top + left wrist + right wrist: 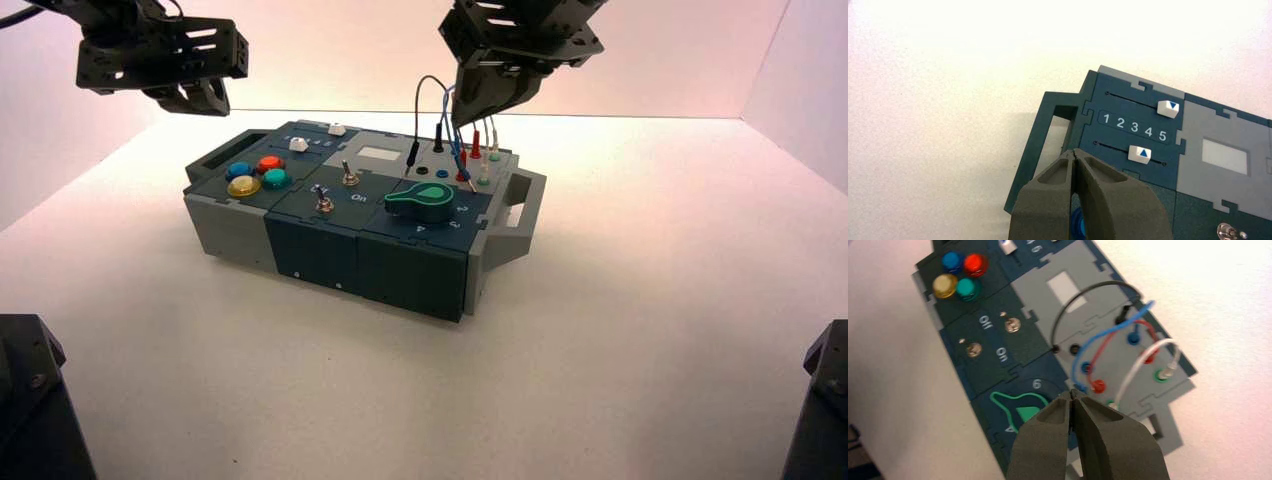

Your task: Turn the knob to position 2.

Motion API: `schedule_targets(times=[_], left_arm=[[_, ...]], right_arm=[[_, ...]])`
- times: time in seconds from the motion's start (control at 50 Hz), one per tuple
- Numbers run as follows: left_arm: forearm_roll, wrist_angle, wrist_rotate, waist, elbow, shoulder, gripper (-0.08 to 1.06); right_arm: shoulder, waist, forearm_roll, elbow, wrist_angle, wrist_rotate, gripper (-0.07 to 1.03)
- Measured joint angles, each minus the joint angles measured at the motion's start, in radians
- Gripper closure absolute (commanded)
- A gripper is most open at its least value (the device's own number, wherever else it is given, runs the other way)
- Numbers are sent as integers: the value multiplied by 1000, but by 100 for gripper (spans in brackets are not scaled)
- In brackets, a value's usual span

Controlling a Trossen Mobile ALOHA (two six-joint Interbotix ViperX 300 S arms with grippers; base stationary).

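The knob [422,202] sits untouched at the box's [300,245] front right corner, so the turn is not yet begun. The right gripper [468,118] hovers above the wires [1108,335], fingers closed; the left gripper [190,97], also closed, hangs by the box's left handle. The digit 2 [462,210] is readable

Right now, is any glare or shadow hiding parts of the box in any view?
High view: even light, the box shades the table in front. Left wrist view: bright table glare, slider digits readable. Right wrist view: the right gripper covers part of the knob.
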Motion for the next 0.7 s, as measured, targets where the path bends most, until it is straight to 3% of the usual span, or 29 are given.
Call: schedule_targets(times=[0.36,0.7], left_arm=[[2,17,0,20,-25,67,101],[0,38,0,49,-32,91,101]], right_arm=[[2,110,8,-37,60,0,99],[37,149,11,-69,123,0,99]])
